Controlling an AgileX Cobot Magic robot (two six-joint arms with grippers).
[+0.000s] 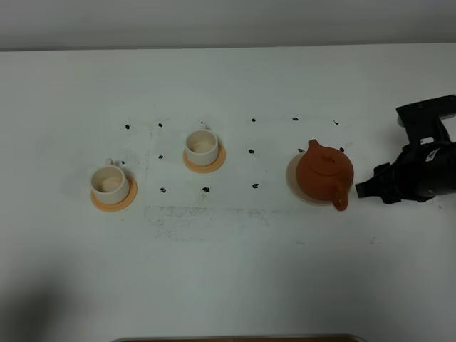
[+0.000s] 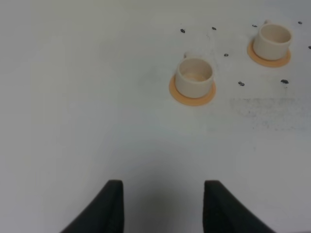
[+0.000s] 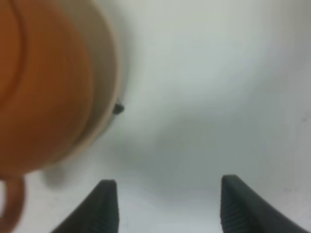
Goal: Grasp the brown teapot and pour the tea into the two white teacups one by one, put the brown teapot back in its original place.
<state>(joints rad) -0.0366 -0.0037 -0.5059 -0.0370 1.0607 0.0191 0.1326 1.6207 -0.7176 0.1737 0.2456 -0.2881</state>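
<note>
Jaws of the right gripper (image 1: 362, 189) are standing spread, empty, beside the round reddish-brown clay teapot (image 1: 324, 172) sitting on its pale beige saucer (image 1: 291, 178) toward the white table's (image 1: 228, 271) right edge. Closing squarely on the loop handle (image 1: 340, 202) should be preventing tilt.

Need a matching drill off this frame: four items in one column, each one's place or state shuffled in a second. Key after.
Column one
1. teapot
2. leftmost cup in the overhead view
3. right gripper
4. left gripper

Column two
A. open, over bare table
B. on an orange coaster
C. on the pale saucer
D. open, empty, close beside the teapot

Pairs: 1-C, 2-B, 3-D, 4-A
</note>
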